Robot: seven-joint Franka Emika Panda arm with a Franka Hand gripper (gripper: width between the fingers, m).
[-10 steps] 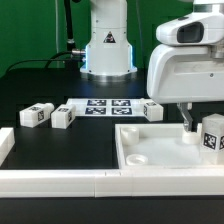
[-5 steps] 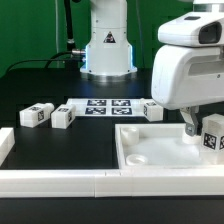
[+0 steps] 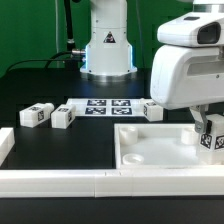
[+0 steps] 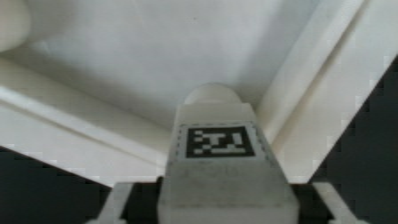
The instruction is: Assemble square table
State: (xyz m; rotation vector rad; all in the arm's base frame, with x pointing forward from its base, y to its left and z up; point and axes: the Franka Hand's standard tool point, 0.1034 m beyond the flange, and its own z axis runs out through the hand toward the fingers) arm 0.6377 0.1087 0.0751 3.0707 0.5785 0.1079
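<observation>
Markings: the held leg post (image 3: 213, 139) carries a square black-and-white tag, sharpest in the wrist view (image 4: 221, 141). It is a coded pattern without letters. Like tags show on the far-left leg post (image 3: 38, 114) and on the marker board (image 3: 108, 105). The arm base (image 3: 108, 45) bears a small triangular sign, too small to read.

End effector: the gripper (image 3: 206, 128) is clenched on the held leg post. In the wrist view the post stands between the two fingers (image 4: 128, 203), with its rounded end pointing away from the camera.

Task parts: the square panel (image 3: 150, 140) lies rim-up on the black table (image 3: 40, 85), towards the exterior view's right. The held post is over the panel's right-hand part, just inside the raised rim (image 4: 311, 80). Whether it touches the panel cannot be told. The far-left leg post and a second leg post (image 3: 62, 118) lie close together on the table at the exterior view's left. A third leg post (image 3: 152, 110) lies just beyond the panel's far edge, beside the marker board.

Surroundings: long white border rails (image 3: 90, 181) run along the near edge and the left side. The panel's far right corner is out of sight in the exterior view.
</observation>
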